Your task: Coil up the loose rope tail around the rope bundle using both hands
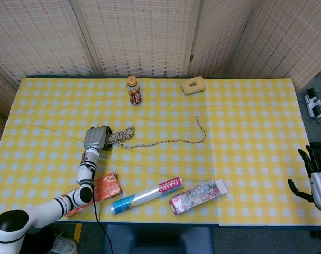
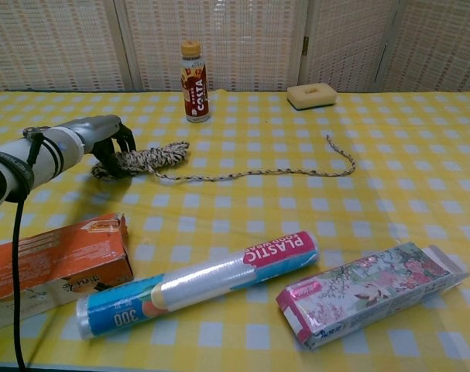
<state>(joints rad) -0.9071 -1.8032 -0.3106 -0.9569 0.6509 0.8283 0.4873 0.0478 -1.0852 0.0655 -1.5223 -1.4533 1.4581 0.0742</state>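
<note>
While the left hand [image 1: 95, 138] grips the rope bundle [image 2: 145, 160], its tail [image 2: 258, 175] trails loose.

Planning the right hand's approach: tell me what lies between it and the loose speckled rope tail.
In the head view, only bare yellow checked tablecloth separates the right hand from the speckled rope tail.

A staged test room: woven screens [image 1: 139, 37] behind a gingham-clothed table [image 1: 245, 159].
</note>
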